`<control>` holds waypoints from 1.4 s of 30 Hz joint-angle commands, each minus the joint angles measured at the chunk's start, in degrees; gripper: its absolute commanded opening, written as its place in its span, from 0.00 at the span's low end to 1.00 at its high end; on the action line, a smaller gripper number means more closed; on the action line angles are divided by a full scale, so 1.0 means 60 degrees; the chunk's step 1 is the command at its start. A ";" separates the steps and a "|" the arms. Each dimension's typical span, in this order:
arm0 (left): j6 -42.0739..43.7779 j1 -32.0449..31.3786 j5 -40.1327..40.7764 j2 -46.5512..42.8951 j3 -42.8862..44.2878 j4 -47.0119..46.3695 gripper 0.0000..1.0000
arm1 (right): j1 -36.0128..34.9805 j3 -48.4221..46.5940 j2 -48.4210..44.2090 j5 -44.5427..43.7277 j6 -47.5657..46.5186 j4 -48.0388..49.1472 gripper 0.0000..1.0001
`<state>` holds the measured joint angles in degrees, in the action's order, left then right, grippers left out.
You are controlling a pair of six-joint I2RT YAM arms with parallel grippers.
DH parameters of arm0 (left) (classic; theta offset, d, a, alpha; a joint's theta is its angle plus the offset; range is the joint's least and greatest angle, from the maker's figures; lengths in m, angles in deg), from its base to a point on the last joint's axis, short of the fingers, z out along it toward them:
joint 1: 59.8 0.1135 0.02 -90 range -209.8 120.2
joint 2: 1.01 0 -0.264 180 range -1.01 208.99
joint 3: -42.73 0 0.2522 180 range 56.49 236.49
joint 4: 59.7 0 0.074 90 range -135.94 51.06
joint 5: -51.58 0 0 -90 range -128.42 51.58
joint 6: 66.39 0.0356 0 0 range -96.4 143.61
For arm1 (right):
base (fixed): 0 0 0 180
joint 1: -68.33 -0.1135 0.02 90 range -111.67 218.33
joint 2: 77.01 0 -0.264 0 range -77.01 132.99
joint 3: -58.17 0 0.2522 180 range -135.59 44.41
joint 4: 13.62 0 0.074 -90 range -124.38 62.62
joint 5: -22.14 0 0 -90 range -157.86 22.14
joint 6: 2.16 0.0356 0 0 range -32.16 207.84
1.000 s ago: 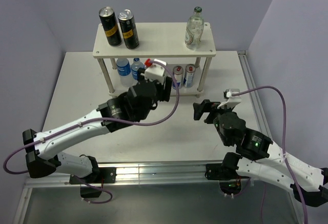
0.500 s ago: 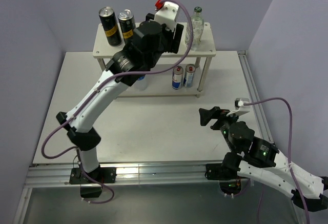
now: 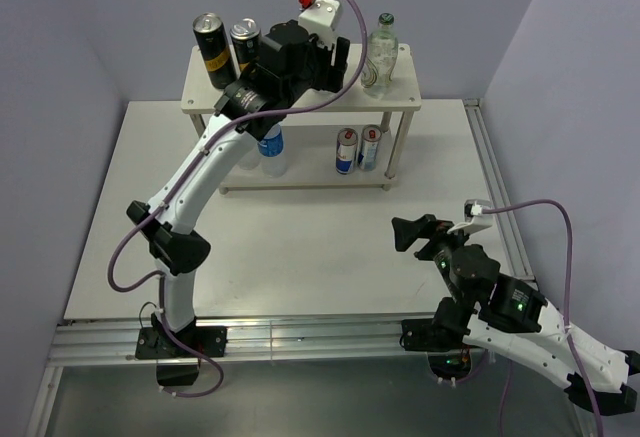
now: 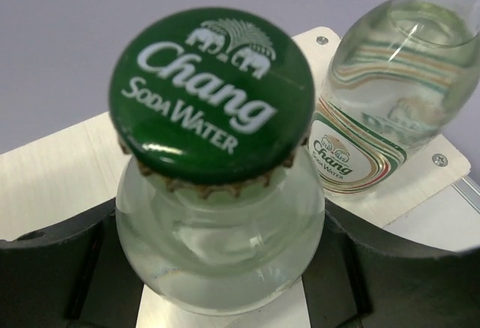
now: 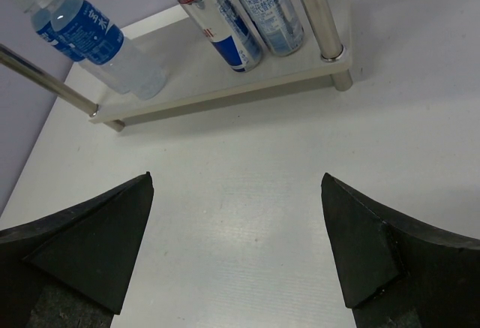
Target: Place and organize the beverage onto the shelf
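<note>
Nearest, well in front of the shelf [image 3: 400,99] and towards its right end, the right gripper [image 5: 236,185] hangs low over the table [image 3: 300,247] with its jaws spread wide and nothing between them.

On the shelf's lower board stand two water bottles [image 5: 97,39] at the left and two small cans [image 5: 217,20] at the right.

On the upper board, two black cans [image 3: 216,52] stand at the left end and a glass bottle [image 3: 379,54] stands at the right end. Just left of it, the left gripper [image 4: 221,290] is clamped on a second glass bottle [image 4: 217,230], one jaw on each side of the rounded shoulder below the green cap [image 4: 212,91].

This bottle is glass and looks full, so I judge it heavy for its size, rigid, smooth enough to slip, and breakable if it tips or knocks its neighbour. The grip below the shoulder seems sound. Lower on the body would be steadier for setting down.

From above, the wrist hides the held bottle completely. The wrist view cuts off its lower half, so I cannot tell whether its base rests on the board or hangs above it, or how near it is to its neighbour at the base. The left arm also covers part of the water bottles.
</note>
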<state>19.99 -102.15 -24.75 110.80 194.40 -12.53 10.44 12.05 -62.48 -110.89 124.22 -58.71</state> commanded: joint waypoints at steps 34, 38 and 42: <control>-0.0188 0.0041 -0.1341 -0.0456 -0.1113 -0.2931 0.62 | -0.0035 0.0193 -0.0311 -0.0373 0.0221 0.0066 1.00; -0.0130 -0.0017 -0.1064 -0.0631 -0.1479 -0.3063 0.78 | -0.0049 0.0193 -0.0311 -0.0402 0.0250 0.0051 1.00; -0.0115 -0.0017 -0.1092 -0.0953 -0.1949 -0.3283 0.96 | -0.0035 0.0208 -0.0341 -0.0431 0.0279 0.0022 1.00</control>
<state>18.65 -101.84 -31.50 109.93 183.40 -27.57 10.44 12.92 -63.84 -111.87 125.07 -58.78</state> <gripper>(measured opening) 0.931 0.998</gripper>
